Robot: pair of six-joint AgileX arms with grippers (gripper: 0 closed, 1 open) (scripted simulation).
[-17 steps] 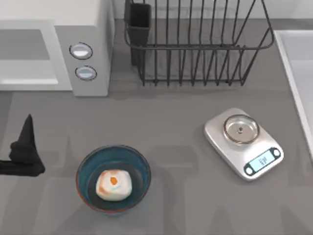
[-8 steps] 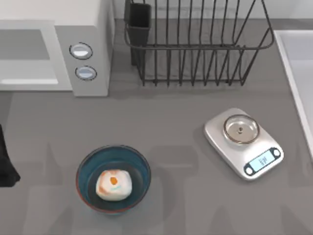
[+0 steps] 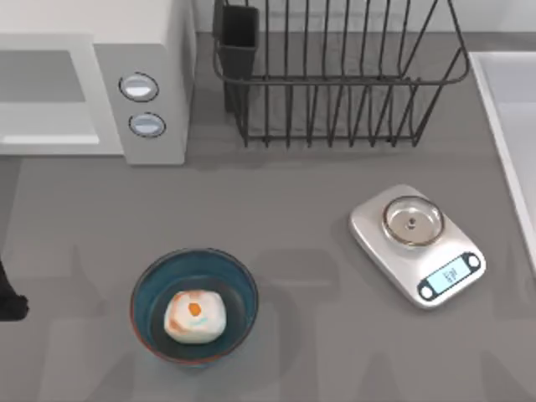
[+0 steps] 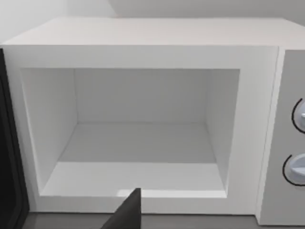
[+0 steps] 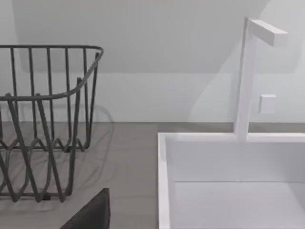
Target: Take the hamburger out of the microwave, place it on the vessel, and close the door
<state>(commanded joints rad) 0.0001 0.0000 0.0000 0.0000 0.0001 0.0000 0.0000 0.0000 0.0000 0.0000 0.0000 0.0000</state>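
The grey table (image 3: pixel 318 176) carries everything here, with a white sink (image 5: pixel 228 191) let into its right side, a plain white tap (image 5: pixel 248 76) rising behind the basin and a pale wall beyond. The microwave (image 3: pixel 138 84) stands at the far left, its cavity (image 4: pixel 143 129) bare and gaping, two silver-blue knobs (image 3: pixel 142 105) on the panel beside it; the door (image 4: pixel 9 157) hangs swung wide as a dark edge at the cavity's hinge side, so I judge closing it is the one step left. A black wire dish rack (image 3: pixel 335 75) sits behind centre, a dark cutlery cup (image 3: pixel 237 42) hooked on its left end. Nearer, the bowl (image 3: pixel 151 285) waits left of centre, presumably kept within the left arm's reach, and the hamburger (image 3: pixel 194 316) lies inside it on the dark bottom. A small silver kitchen scale (image 3: pixel 414 245) sits well apart to the right. The left gripper (image 3: pixel 7 301) is at the table's left edge, facing the cavity; I cannot tell how it stands, nor the right gripper (image 5: pixel 90 214), parked near rack and sink.
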